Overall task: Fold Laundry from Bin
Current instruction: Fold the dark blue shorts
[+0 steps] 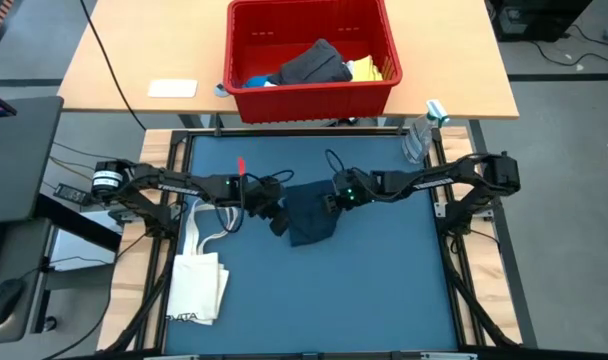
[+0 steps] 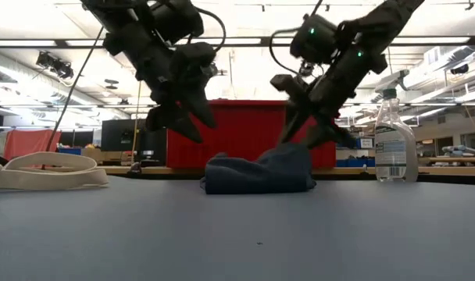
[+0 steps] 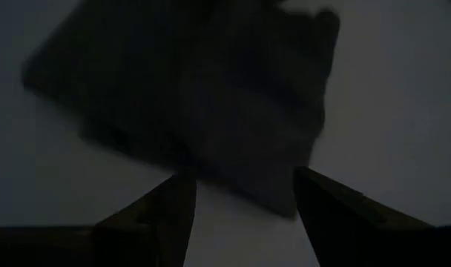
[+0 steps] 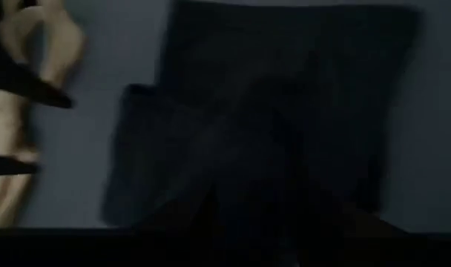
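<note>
A dark navy cloth lies bunched on the blue table mat, with its right end raised. My left gripper is open and empty. It hovers above the mat just left of the cloth, which shows beyond its fingers. My right gripper comes down on the raised end with its fingers apart, and the cloth fills its wrist view. The red bin stands on the far table, holding dark grey, yellow and bright blue pieces. My right gripper's fingers slant down from above onto the raised right end of the navy cloth, one on each side of the hump. I cannot tell whether they touch it. The cloth rests on the mat.
A cream tote bag with long handles lies at the mat's left side. A clear spray bottle stands at the far right corner. The near half of the mat is bare but for the tote bag.
</note>
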### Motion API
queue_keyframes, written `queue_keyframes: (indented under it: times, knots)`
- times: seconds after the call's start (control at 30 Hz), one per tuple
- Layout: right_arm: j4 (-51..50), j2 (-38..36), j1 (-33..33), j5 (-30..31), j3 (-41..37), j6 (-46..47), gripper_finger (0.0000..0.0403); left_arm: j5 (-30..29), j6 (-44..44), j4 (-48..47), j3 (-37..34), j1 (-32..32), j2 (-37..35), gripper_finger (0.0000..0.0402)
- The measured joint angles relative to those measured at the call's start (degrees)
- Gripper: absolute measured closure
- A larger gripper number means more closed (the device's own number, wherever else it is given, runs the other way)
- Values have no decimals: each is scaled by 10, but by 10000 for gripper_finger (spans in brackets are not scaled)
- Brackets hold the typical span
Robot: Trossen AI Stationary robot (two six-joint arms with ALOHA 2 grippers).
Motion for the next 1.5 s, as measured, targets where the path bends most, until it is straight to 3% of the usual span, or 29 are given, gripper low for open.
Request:
queue_keyframes:
  times: [0.13, 0.33, 0.57, 0.67, 0.77, 0.83, 1.2, 1.5]
  knots:
    - [24, 14, -18, -41, 0, -17, 244, -3, 14, 33, 0, 17, 25, 173]
    - [37, 40, -21, -47, 0, -19, 238, -1, 18, 79, 0, 23, 78, 173]
    - [131, 106, -19, -123, 1, -16, 245, 28, 17, 104, 0, 23, 116, 176]
    - [134, 115, -20, -133, 1, -17, 289, 28, 15, 98, 0, 23, 116, 200]
    - [135, 108, -20, -140, 0, -43, 373, 36, 15, 97, 0, 23, 111, 238]
    - [128, 91, -18, -143, 0, -47, 382, 45, 13, 98, 0, 23, 105, 263]
    - [23, -29, -5, -43, 0, -81, 385, 55, 55, 94, 0, 30, 40, 371]
    - [4, -38, 51, 46, 0, -103, 385, 71, 72, 93, 0, 52, 36, 384]
